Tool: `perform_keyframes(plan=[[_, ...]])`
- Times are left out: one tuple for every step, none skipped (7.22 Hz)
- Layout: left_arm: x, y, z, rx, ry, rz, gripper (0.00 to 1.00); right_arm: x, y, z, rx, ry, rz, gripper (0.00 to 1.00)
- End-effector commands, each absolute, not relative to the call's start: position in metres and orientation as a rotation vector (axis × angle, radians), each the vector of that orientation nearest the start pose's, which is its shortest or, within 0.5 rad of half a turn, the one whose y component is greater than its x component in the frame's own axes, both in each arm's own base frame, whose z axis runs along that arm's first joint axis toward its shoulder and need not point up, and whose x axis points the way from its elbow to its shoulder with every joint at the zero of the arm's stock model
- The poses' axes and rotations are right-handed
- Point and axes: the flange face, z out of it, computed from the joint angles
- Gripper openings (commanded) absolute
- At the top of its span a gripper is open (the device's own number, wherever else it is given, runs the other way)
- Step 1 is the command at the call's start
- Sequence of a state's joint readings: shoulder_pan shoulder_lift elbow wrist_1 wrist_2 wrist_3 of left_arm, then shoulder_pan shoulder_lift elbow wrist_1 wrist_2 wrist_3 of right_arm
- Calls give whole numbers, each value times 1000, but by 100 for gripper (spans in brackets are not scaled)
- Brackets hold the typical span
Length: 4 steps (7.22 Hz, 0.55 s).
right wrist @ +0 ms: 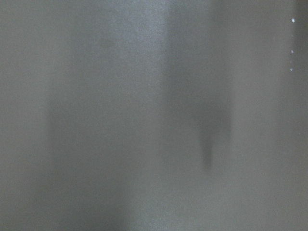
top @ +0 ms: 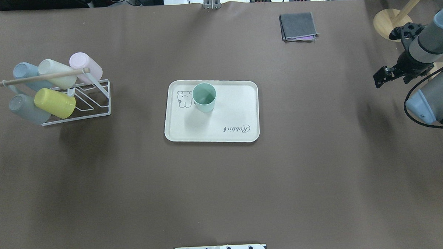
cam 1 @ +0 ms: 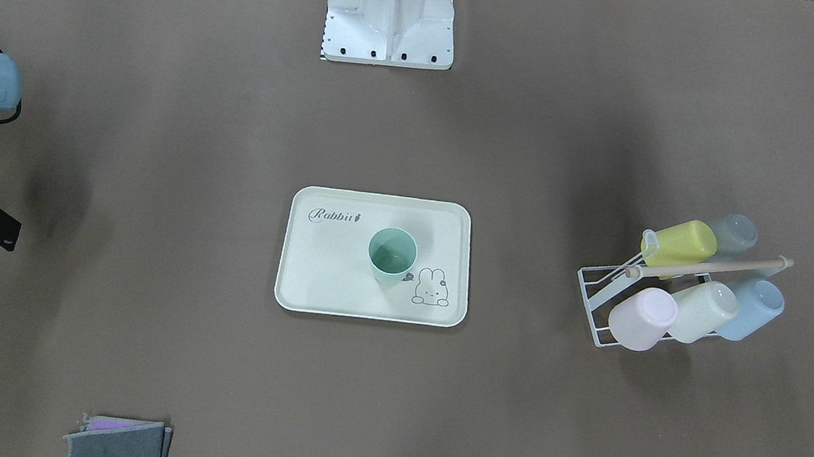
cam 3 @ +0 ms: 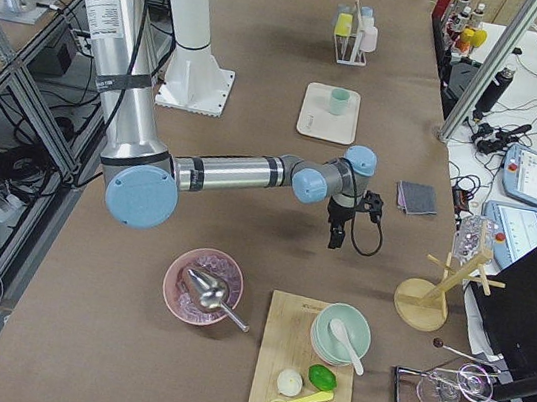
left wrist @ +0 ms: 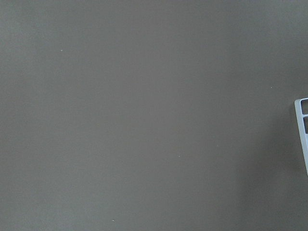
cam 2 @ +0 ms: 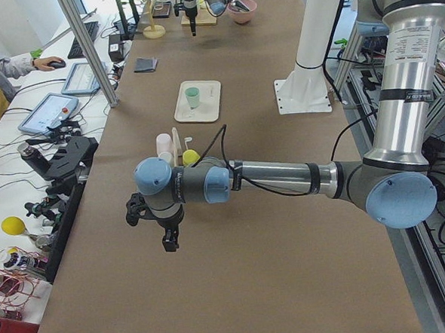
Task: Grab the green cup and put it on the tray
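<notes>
Observe green cup [cam 1: 392,255] upright, mouth up, on tray [cam 1: 320,280], just beside the bunny print. Note rack [cam 1: 739,265] holding 5 cups well apart, toward the robot's left. Cannot tell whether left gripper [cam 2: 170,243] or right gripper [cam 3: 335,236] is parted or closed; see both far from tray.

Tallied: one mint-green plastic tumbler [cam 1: 392,253], five other pastel tumblers [cam 1: 642,318] — one cream rectangular tray [cam 1: 328,273], one white wire rack [cam 1: 739,265], one folded grey cloth [cam 1: 117,443].
</notes>
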<state>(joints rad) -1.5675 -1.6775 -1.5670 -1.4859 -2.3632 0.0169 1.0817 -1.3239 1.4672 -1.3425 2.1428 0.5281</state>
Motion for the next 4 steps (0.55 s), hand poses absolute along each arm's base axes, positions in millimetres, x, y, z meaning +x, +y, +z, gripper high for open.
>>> perform_keyframes(plan=[[-60, -535, 607, -7, 795, 15, 99, -219, -581, 562, 39, -668, -67, 100], [-61, -535, 607, -5, 795, 15, 99, -219, -581, 564, 35, -666, -66, 100], [-61, -535, 607, -4, 793, 16, 99, -219, -581, 564, 35, -666, -67, 100], [-61, -535, 607, -4, 795, 16, 99, -219, -581, 564, 35, -667, -68, 100]])
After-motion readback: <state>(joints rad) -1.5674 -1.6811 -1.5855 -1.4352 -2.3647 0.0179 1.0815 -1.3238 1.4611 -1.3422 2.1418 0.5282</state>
